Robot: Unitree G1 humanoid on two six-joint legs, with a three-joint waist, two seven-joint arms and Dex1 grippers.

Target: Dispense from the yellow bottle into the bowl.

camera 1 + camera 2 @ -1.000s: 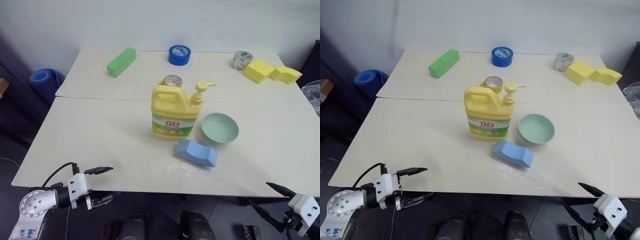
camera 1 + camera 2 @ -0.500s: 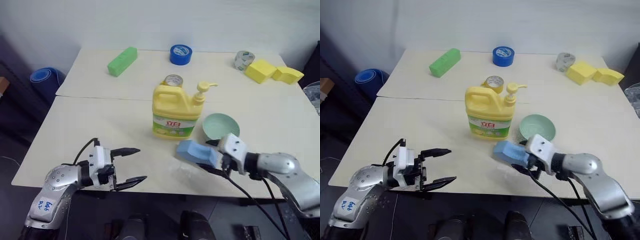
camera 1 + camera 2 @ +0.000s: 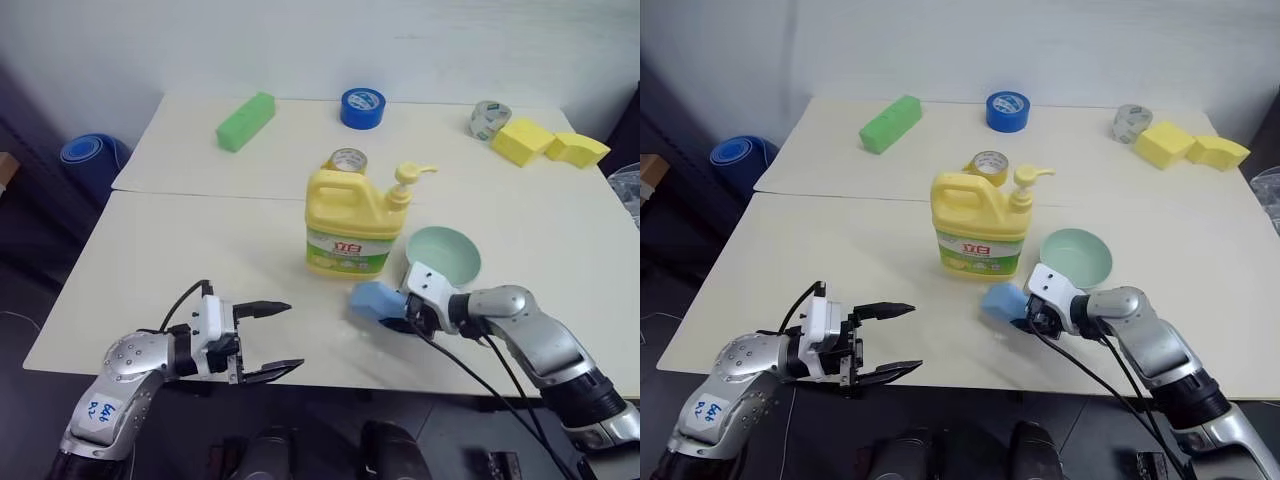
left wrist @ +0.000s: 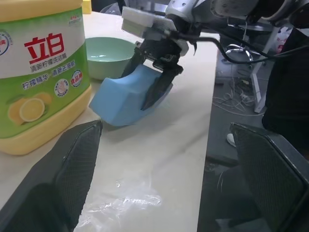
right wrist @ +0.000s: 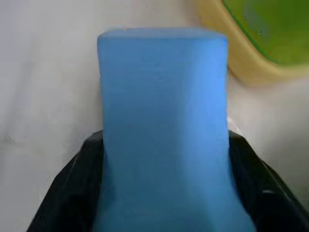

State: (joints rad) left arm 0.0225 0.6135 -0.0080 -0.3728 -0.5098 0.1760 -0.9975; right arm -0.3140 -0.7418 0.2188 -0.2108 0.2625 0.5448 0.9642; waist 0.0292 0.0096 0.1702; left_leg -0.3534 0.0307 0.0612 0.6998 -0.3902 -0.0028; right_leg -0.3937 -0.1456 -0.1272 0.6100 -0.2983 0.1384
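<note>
In the middle of the table [image 3: 180, 250] stands the yellow bottle [image 3: 348, 228], upright, its pump nozzle pointing out toward the bowl [image 3: 443, 254], which sits just beside it on the right side and a little nearer to you. Expect the bottle to be the heavy, stiff item here: a big plastic jug that looks full enough to stay put under a press, though you cannot see the liquid level through the wall. Its label face is smooth and likely slippery, so take it by the built-in handle or steady its shoulder, and press straight down on the pump head [image 3: 404, 175] so the jug does not tip. The bowl looks light and smooth, so it will probably skate if nudged; you need it under the spout, and from here the nozzle tip seems to fall short of the rim. Just in front of the bottle lies the blue sponge block [image 3: 374, 301], soft and springy, and your right gripper [image 4: 153, 69] has its two fingers straddling that block, one on each side; whether they are squeezing it yet I cannot tell. Your left gripper [image 3: 268, 340] hangs spread wide over the near edge of the table, well apart from the bottle, holding nothing.
</note>
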